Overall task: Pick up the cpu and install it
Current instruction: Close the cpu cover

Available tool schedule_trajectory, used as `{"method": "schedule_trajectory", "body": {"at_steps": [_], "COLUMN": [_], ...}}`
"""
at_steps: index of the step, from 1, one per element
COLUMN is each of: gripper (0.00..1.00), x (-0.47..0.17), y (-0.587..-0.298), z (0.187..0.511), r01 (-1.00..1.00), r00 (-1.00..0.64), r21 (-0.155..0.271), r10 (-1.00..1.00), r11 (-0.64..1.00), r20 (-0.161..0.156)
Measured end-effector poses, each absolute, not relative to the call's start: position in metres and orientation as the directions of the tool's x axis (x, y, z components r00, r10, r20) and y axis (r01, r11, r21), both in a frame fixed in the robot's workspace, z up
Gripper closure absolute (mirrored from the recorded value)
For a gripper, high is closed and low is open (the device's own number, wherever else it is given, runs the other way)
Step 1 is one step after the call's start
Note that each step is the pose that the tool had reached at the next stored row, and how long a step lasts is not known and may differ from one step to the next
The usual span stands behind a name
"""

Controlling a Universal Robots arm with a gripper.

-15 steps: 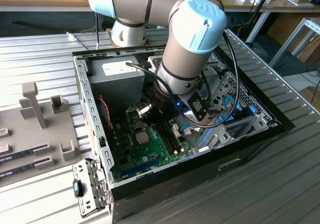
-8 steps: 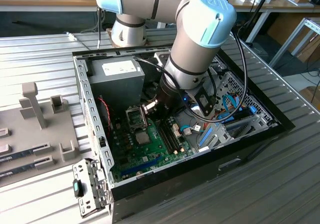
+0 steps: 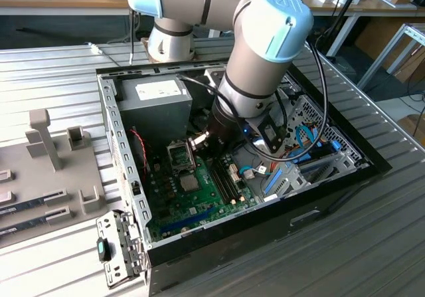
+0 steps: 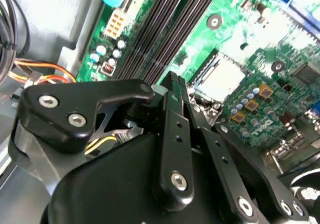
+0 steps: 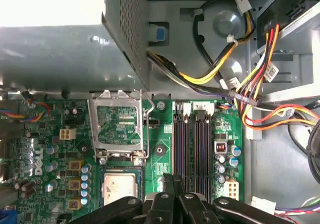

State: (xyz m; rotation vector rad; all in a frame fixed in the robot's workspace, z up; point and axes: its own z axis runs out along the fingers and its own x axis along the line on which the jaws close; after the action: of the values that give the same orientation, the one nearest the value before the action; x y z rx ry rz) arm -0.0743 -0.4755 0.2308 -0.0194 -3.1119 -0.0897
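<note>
Currently, the arm is reaching down into the open computer case (image 3: pixel 123 137), which is lying on its side on the ribbed metal tabletop (image 3: pixel 60 64). The gripper (image 5: pixel 172 184) is hovering just above the green motherboard (image 5: pixel 160 129), between the processor socket and the memory slots (image 5: pixel 192 149).

The cpu (image 5: pixel 119 186) is sitting flat in the socket, its silvery-grey top facing up; in the second wrist view it is appearing as a pale square (image 4: pixel 220 78) just beyond the gripper tip. The socket's metal load frame (image 5: pixel 118 129) is standing swung open, lying back next to the seated chip toward the grey power-supply box (image 5: pixel 55 58).

The fingers (image 5: pixel 176 186) are lying pressed together with no visible gap, and they are holding nothing. In the second wrist view the black finger links (image 4: pixel 175 134) are converging to a single tip that is stopping just short of the chip.

A bundle of yellow, orange and red cables (image 5: pixel 250 78) is running from the power-supply box across the case wall beside the memory slots. In the exterior view, a grey parts fixture (image 3: pixel 46 171) is resting on the tabletop at the exterior view's left, close beside the case.
</note>
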Motion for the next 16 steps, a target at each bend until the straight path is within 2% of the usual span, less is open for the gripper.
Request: {"method": "schedule_trajectory", "body": {"at_steps": [6,8,9,14,16], "gripper": [0.89,0.89,0.89,0.89,0.89], "x": [-0.074,-0.074,-0.074,-0.074,-0.074], "y": [-0.456,-0.453,-0.451,-0.449,-0.449], "z": [0.23,0.23,0.23,0.23,0.229], "r01": [0.013,0.013,0.013,0.008,-0.015], "r00": [-1.0,-1.0,-1.0,-1.0,-0.999], "r21": [0.073,0.097,0.128,0.226,0.235], "r10": [0.011,0.01,0.009,0.001,-0.023], "r11": [0.997,0.995,0.992,0.974,0.972], "r20": [0.029,0.029,0.029,0.03,0.03]}}
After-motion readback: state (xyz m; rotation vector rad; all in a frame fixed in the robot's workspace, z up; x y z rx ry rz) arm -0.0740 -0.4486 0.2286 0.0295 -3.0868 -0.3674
